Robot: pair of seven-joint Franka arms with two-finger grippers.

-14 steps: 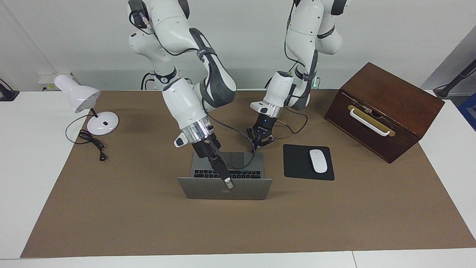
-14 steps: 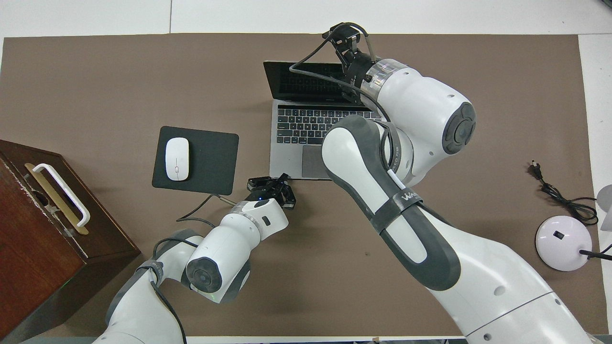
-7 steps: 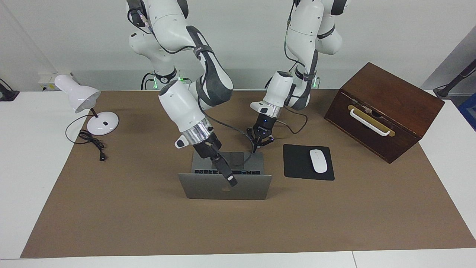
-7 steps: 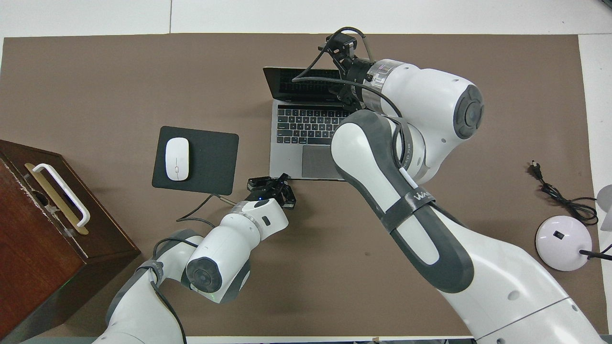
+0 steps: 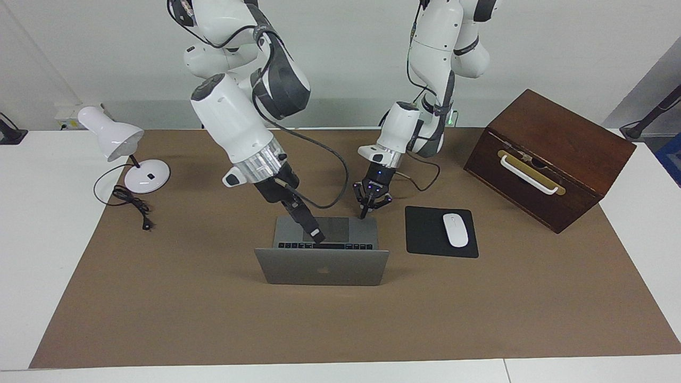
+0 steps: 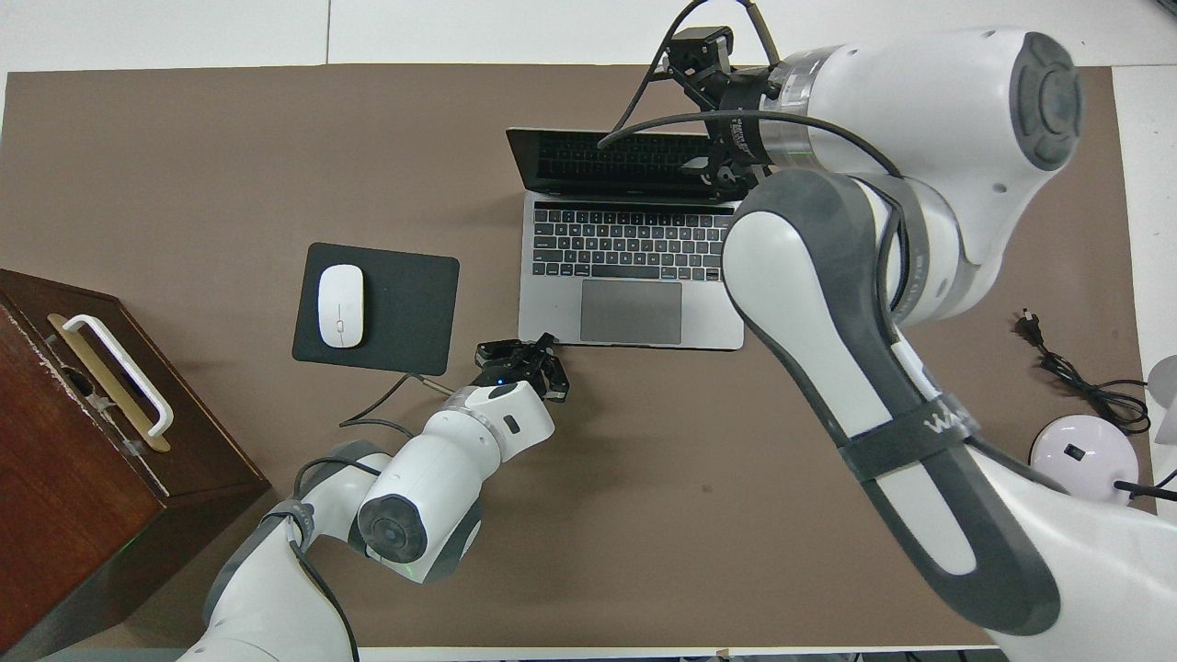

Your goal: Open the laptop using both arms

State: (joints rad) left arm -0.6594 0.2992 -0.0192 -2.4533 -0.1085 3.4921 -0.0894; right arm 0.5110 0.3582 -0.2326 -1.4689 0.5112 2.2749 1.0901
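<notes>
At the middle of the table (image 5: pixel 159 298), the laptop (image 5: pixel 322 266) is stood open, its base corner pinned by the left gripper (image 5: pixel 371 206), fingers shut, while the right gripper (image 5: pixel 316 235), fingers unreadable, is held over the keyboard.

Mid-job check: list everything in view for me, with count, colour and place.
laptop: 1, silver-grey, open, middle of the mat
mat: 1, brown, covers the table
mouse pad: 1, black, beside the laptop toward the left arm's end
mouse: 1, white, on the mouse pad
box: 1, dark wood, white handle, at the left arm's end
lamp: 1, white, black cord, at the right arm's end
left gripper: 1, black, at the laptop's base corner nearest the robots
right gripper: 1, black, over the keyboard
</notes>
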